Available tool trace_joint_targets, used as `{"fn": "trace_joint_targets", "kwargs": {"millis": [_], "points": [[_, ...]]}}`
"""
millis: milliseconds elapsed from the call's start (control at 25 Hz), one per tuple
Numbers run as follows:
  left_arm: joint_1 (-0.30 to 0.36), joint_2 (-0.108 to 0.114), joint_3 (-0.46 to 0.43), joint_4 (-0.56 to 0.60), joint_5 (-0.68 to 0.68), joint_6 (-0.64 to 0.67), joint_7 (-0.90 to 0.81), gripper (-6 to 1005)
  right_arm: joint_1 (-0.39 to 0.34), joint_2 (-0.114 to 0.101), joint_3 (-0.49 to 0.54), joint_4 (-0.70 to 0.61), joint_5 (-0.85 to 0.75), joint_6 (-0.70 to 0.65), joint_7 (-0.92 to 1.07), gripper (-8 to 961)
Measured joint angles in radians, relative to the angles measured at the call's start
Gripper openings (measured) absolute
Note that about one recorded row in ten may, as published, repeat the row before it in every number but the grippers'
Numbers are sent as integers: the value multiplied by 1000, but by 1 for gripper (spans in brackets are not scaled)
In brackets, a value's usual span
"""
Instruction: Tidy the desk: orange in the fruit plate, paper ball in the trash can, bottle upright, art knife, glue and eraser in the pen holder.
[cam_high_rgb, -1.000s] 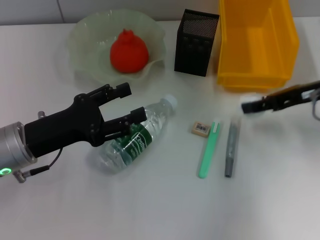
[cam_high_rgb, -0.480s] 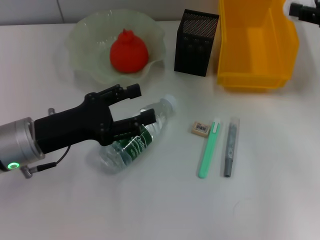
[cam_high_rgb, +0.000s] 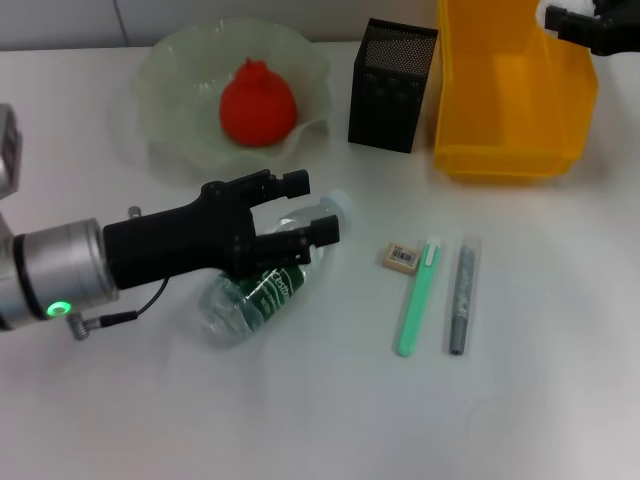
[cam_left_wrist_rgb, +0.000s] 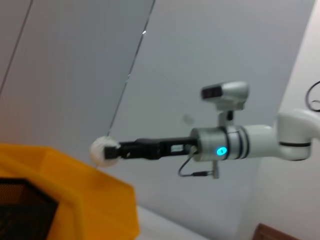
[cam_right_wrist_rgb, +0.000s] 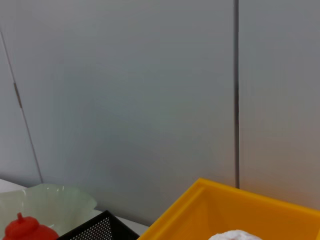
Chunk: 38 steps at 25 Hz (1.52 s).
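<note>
The small clear plastic water bottle lies toppled before the pale green bowl; the left gripper hovers well above it, jaws spread. Light, slick, crushable: best gripped mid-body. The right gripper pinches the paper ball above the yellow bin.

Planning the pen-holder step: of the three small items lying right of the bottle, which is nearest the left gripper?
The tiny beige rectangular eraser: it lies closest to the left gripper, with the green stick and grey stick beyond it.
</note>
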Motion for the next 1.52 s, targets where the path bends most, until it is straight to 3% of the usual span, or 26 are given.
{"fn": "trace_joint_targets", "kwargs": {"millis": [240,440,520,560,600,720,760,800,880,920,960,1000,1120,1160,1200,1320,1360,1400,1520], "points": [[-37,0,23,0,1,-71,-64,802,9,-2,-3,22,-2,33,-5,500],[-57,-1,36,7,0,-89,-111,801,22,-2,-38,58,-16,94,-10,686],[-64,-2,36,10,-4,-90,-130,801,23,-2,-55,71,-13,125,-20,686],[-70,-2,36,13,-6,-89,-144,801,10,12,-54,75,41,136,-81,686],[-74,-2,36,20,-7,-88,-158,801,10,12,-54,75,41,136,-81,686],[-86,-2,57,61,-8,-99,-212,800,-57,37,-46,85,247,79,-282,685],[-89,-3,82,100,-8,-110,-250,800,-123,38,-49,136,469,-24,-447,685],[-90,-3,97,119,-10,-115,-267,800,-123,38,-49,136,469,-24,-447,685],[-92,-4,130,150,-19,-125,-289,800,-187,35,-46,225,655,-121,-607,685],[-93,-3,166,170,-34,-143,-303,800,-217,34,-42,274,734,-164,-680,685],[-99,-4,296,229,-81,-218,-346,799,-269,34,-36,354,841,-226,-788,685],[-99,-4,296,229,-81,-218,-346,799,-269,34,-36,354,841,-226,-788,685],[-90,-1,498,372,-75,-401,-460,799,-330,34,-32,424,938,-271,-874,686],[-79,2,619,491,6,-530,-585,798,-343,34,-29,434,957,-277,-882,686],[-79,2,619,491,6,-530,-585,798,-354,34,-24,436,961,-277,-881,686],[-67,2,711,649,222,-639,-788,797,-369,30,-16,437,962,-271,-866,686],[-62,-1,753,735,404,-674,-946,797,-378,29,-15,438,961,-270,-864,686],[-62,-1,753,735,404,-674,-946,793,-378,29,-15,438,961,-270,-864,686],[-50,-4,836,814,608,-708,-1132,781,-386,28,-15,447,963,-268,-864,685]]}}
